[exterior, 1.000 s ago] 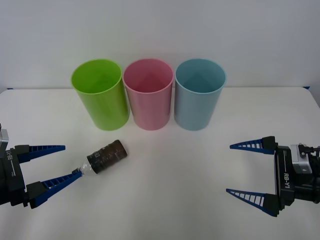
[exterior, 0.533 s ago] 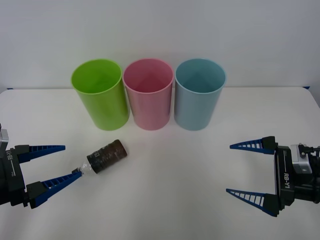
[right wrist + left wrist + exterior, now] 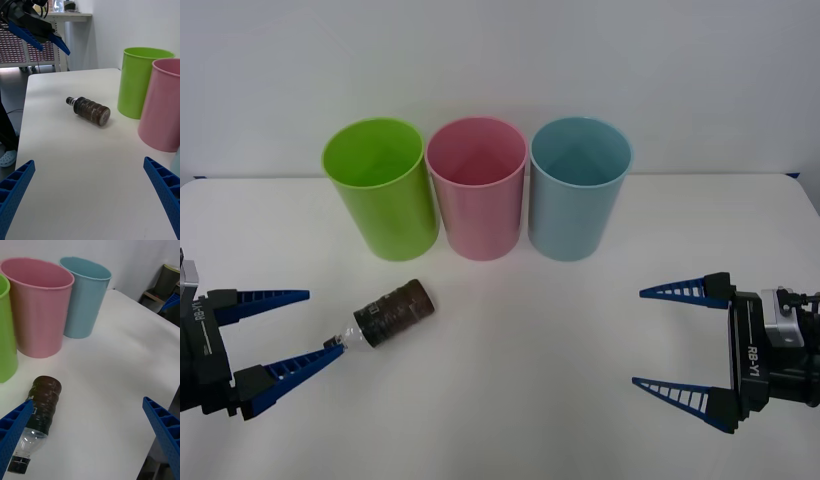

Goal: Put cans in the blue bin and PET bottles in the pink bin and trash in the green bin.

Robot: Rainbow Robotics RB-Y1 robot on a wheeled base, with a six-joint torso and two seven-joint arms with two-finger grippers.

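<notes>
White tabletop point(image 3: 510, 400) is seen, and the PET bottle point(image 3: 391, 312) is found lying on its side, cap end well below the lower fingertip point(image 3: 330, 351) of the left gripper point(image 3: 317, 322), whose jaws are spread wide. Behind it, the green bin point(image 3: 380, 190), pink bin point(image 3: 477, 190) and blue bin point(image 3: 579, 190) are lined up side by side. Bare surface separates bottle and right gripper point(image 3: 643, 337), also held open. Nothing has shifted since a second ago.

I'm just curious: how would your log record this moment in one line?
left gripper: open high above table | bottle: lying on table | right gripper: open, idle | bins: upright
</notes>
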